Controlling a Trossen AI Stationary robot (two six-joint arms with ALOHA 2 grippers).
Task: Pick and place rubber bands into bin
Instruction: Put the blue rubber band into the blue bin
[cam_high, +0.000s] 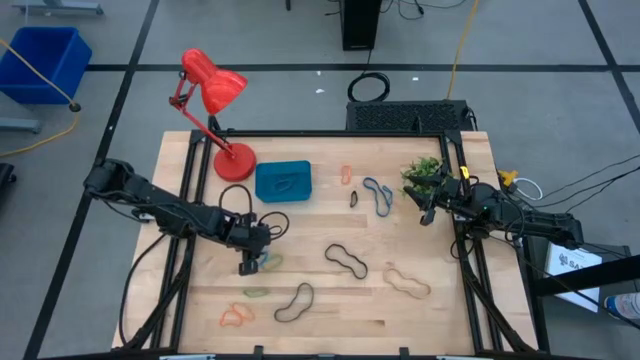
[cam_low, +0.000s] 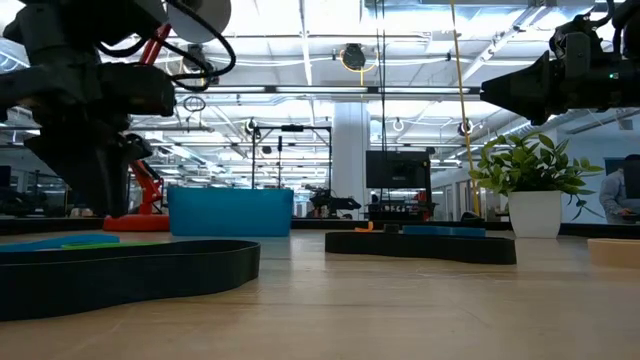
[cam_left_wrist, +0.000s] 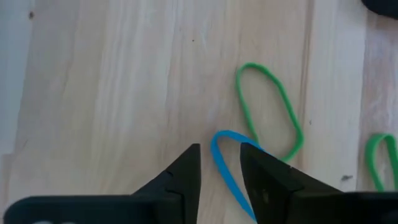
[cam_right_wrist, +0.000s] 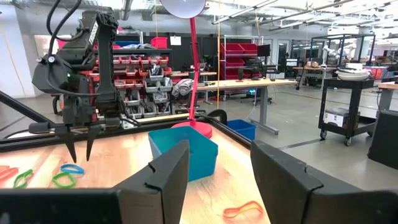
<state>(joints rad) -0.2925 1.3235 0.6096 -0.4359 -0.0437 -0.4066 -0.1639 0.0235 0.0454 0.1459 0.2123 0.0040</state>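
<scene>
My left gripper (cam_high: 250, 265) points down at the table's near left, open. Its two fingertips stand on either side of one end of a blue rubber band (cam_left_wrist: 227, 168) that lies flat on the wood beside a green band (cam_left_wrist: 270, 109). In the right wrist view its tips (cam_right_wrist: 78, 152) hang just above the table. The teal bin (cam_high: 283, 181) stands past it, next to the red lamp's base. More bands lie about: orange (cam_high: 346, 175), grey-blue (cam_high: 378, 197), black (cam_high: 346, 260), tan (cam_high: 407, 282). My right gripper (cam_high: 428, 213) is open and empty at the right, by the plant.
A red desk lamp (cam_high: 212, 90) stands at the back left, its base (cam_high: 236, 160) beside the bin. A small potted plant (cam_high: 424, 172) stands at the back right. Black (cam_high: 294, 303), green (cam_high: 256, 293) and orange (cam_high: 234, 317) bands lie near the front edge.
</scene>
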